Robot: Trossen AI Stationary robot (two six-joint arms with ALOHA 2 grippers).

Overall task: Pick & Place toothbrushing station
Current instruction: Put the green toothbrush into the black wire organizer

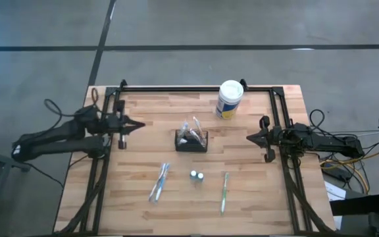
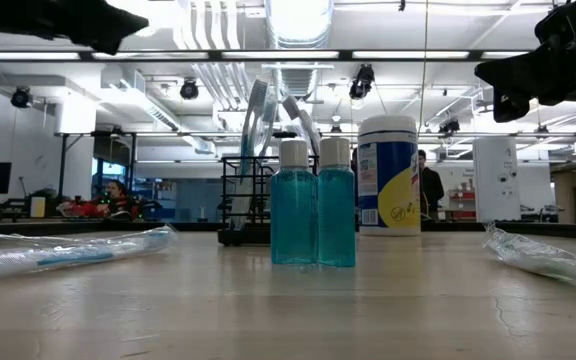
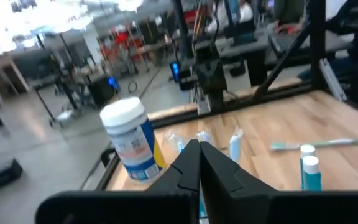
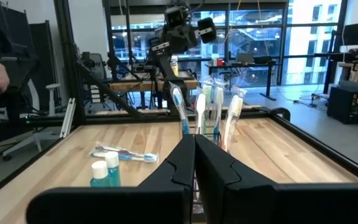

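Observation:
The toothbrushing station, a small black mesh caddy [image 1: 191,140], stands on its base mid-table with several wrapped toothbrushes [image 4: 199,112] sticking up out of it. It also shows in the low view [image 2: 245,200]. My left gripper [image 1: 141,124] is shut and empty above the table's left side, fingers pointing toward the caddy. My right gripper [image 1: 249,137] is shut and empty above the right side, also pointing at the caddy.
A white canister with a yellow-blue label [image 1: 229,99] stands at the far edge. Two small blue bottles [image 1: 197,176] stand near the front, with wrapped toothbrushes lying left [image 1: 158,182] and right [image 1: 224,191] of them. Black frame rails [image 1: 196,88] border the table.

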